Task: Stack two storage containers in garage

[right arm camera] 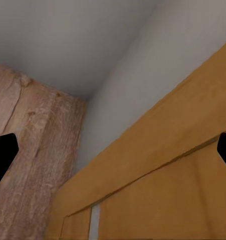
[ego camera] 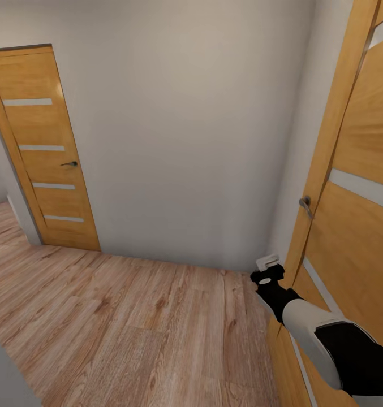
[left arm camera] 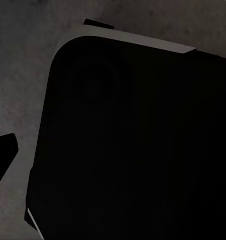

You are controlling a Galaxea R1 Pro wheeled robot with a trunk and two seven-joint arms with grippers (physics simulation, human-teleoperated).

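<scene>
Reaching right gripper (ego camera: 269,270), spread wide, toward smooth orange wood door (ego camera: 355,226); pale plank floor (ego camera: 129,328).

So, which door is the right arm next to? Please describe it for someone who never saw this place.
Start at the plain white wall above the wood-plank floor. Two orange-brown doors with pale horizontal strips flank it. The one meant is the near door at the right edge, beside the right hand; like the far door, it has a grey metal handle.

A dark rounded robot body panel (left arm camera: 133,150) up close; grey mottled surface (left arm camera: 22,75) behind.
</scene>
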